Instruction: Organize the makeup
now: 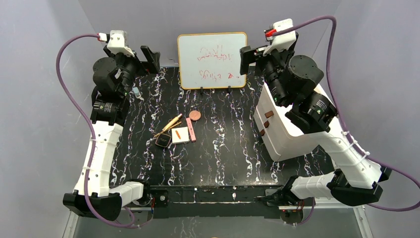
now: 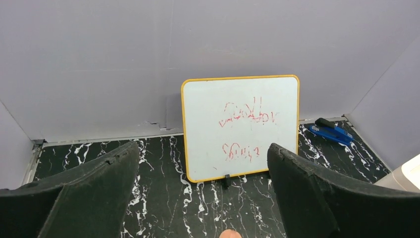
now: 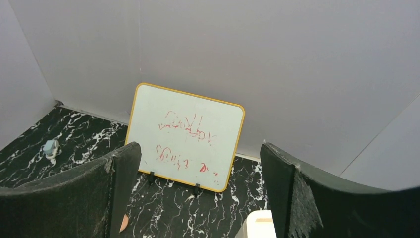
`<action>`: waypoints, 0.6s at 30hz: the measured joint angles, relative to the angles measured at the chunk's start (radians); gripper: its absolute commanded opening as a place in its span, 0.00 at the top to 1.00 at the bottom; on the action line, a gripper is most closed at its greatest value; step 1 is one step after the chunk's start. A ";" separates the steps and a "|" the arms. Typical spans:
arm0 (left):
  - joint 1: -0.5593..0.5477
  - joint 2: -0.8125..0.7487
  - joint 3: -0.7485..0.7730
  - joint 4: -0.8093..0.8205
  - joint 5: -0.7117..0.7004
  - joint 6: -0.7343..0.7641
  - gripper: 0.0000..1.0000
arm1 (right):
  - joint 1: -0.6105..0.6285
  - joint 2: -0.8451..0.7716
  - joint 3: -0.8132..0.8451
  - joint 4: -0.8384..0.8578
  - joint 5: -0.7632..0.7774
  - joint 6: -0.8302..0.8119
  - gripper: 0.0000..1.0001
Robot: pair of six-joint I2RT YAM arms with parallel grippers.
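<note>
table: black, white veins | whiteboard: yellow rim, red scribbles | round compact: brownish-pink | bar: pink

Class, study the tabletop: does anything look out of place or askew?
Yes, mid-table. The gold pencils lie loose on a diagonal, and the black compact sits tilted next to the straighter white palette and pink bar. Nothing looks spilled or broken.

The makeup lies flat in a tight cluster on the black marbled tabletop. A round brownish-pink compact sits farthest back. A slim pink bar lies along the right edge of a white square palette. Left of the palette is a tilted black square compact, with gold-tan pencils lying diagonally just behind it.
</note>
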 measured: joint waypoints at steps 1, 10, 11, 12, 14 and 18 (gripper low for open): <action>0.000 -0.002 -0.005 0.004 0.001 0.000 0.01 | 0.000 0.003 0.000 -0.004 0.000 -0.003 0.01; 0.001 0.012 0.027 0.003 0.146 0.039 0.01 | 0.000 0.031 0.062 -0.027 0.029 -0.043 0.01; 0.001 0.028 0.048 0.001 0.173 0.041 0.02 | 0.000 0.035 0.076 -0.032 0.038 -0.053 0.01; 0.001 0.047 0.068 0.003 0.200 0.041 0.01 | 0.000 0.040 0.087 -0.035 0.054 -0.063 0.01; 0.001 0.086 0.103 0.005 0.249 0.036 0.02 | 0.000 0.055 0.117 -0.054 0.094 -0.089 0.01; 0.001 0.176 0.184 -0.010 0.308 0.024 0.01 | -0.005 0.095 0.182 -0.114 0.177 -0.114 0.01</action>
